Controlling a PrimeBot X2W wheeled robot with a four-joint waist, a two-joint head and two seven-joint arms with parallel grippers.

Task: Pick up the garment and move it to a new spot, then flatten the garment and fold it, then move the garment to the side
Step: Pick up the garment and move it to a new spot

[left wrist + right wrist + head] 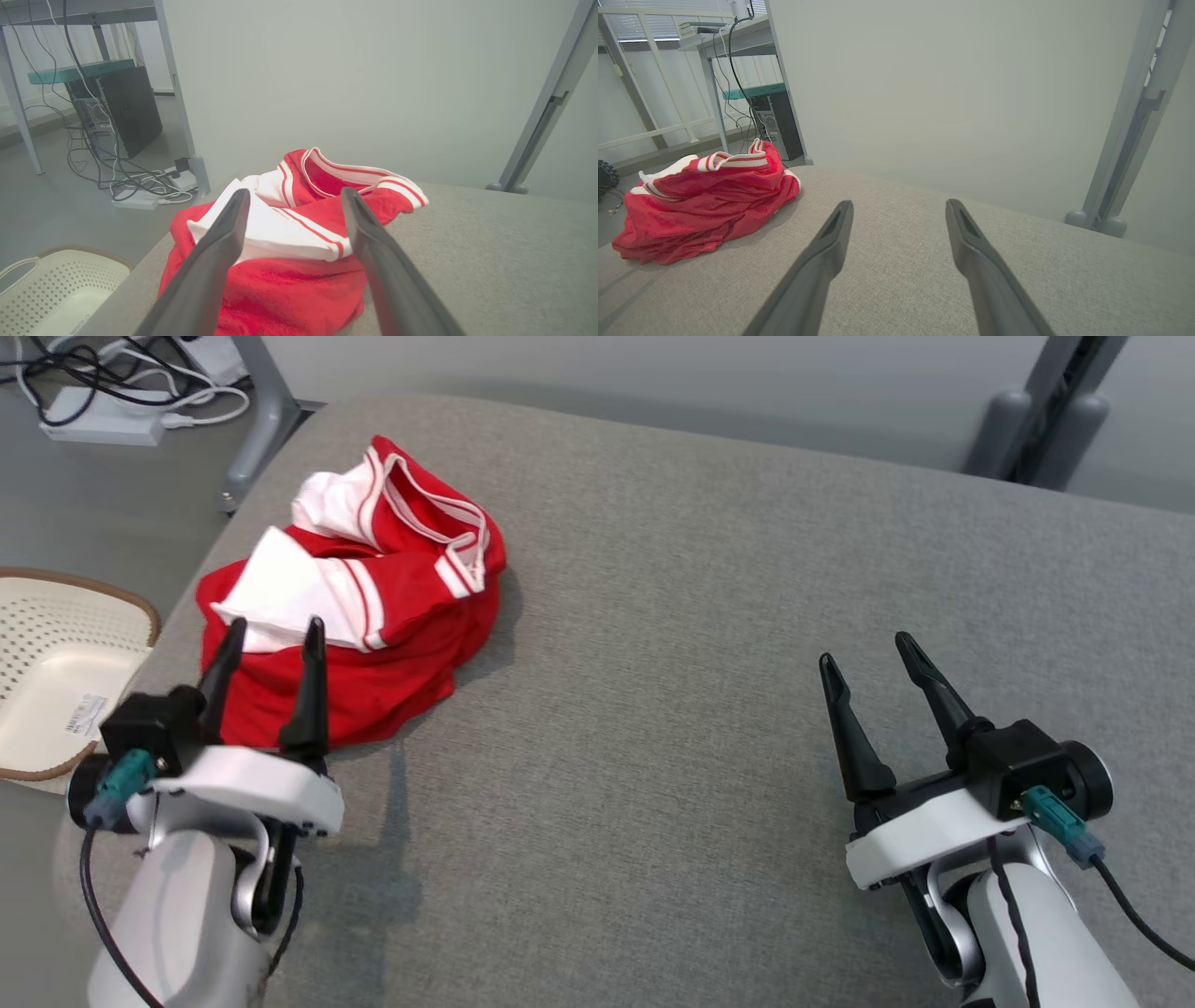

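Garment (401, 644): red and white, crumpled in a heap near the grey surface's (700, 616) far left corner.
Left gripper (275, 625): fingers spread, empty, at the heap's near edge.
Right gripper (865, 651): fingers spread, empty, well apart from it.

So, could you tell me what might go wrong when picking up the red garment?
1. The garment is bunched in layers; the open left end effector may pinch only the top white fold and lose the rest.
2. It lies near the left edge of the grey surface, so a drag could tip it toward the basket.
3. The right end effector sits far off, unable to help.
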